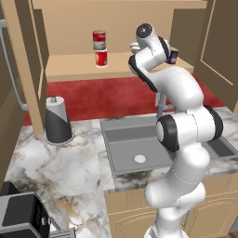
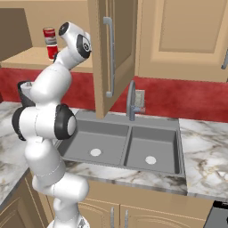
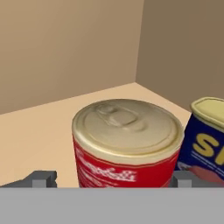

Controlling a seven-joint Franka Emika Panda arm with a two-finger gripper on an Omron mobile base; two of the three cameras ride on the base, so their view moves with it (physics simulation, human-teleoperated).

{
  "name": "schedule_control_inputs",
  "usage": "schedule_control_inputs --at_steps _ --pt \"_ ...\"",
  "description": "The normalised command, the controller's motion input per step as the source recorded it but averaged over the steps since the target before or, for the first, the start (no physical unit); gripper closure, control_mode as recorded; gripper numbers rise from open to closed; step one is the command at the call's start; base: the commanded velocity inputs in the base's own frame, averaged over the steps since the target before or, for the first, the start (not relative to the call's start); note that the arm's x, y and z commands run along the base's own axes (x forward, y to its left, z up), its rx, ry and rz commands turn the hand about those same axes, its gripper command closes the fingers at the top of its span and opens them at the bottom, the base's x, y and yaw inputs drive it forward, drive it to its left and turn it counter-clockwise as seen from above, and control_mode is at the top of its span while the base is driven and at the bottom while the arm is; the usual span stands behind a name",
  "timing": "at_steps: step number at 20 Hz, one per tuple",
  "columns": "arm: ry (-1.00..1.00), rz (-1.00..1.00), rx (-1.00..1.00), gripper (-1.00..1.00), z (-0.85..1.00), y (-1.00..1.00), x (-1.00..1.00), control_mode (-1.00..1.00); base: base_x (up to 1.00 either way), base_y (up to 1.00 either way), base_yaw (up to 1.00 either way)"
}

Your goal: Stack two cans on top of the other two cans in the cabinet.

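Red can (image 3: pixel 127 146) sits between the spread end effector (image 3: pixel 111 178) fingers; blue tin (image 3: pixel 205 135) is cut off beside it.

Both base views look forward and down from behind the arm, sharing the grey steel sink (image 1: pixel 135 148) and tan wooden cabinet shelf (image 1: pixel 79 67). The hand view sits close above a red tin with a gold lid (image 3: pixel 127 144).

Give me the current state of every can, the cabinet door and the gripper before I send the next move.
Red-and-grey can: stacked upright on the red can.
Red can: upright on the cabinet shelf, bottom of the stack.
Second red can: upright on the shelf, between the fingertips, not gripped.
Blue can: upright beside it, nothing on top.
Cabinet door: open.
Gripper: open.
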Motion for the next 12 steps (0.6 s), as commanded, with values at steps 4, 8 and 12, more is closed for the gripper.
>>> schedule_control_inputs --at_steps 4,8,12 --pt "0.0 0.0 0.02 -1.0 -0.05 -0.01 0.01 -1.0 0.0 0.0 0.0" --pt "0.0 0.0 0.02 1.0 -0.03 0.0 0.0 -1.0 0.0 0.0 0.0" --pt "0.0 0.0 0.0 1.0 -0.03 0.0 0.0 -1.0 0.0 0.0 0.0"
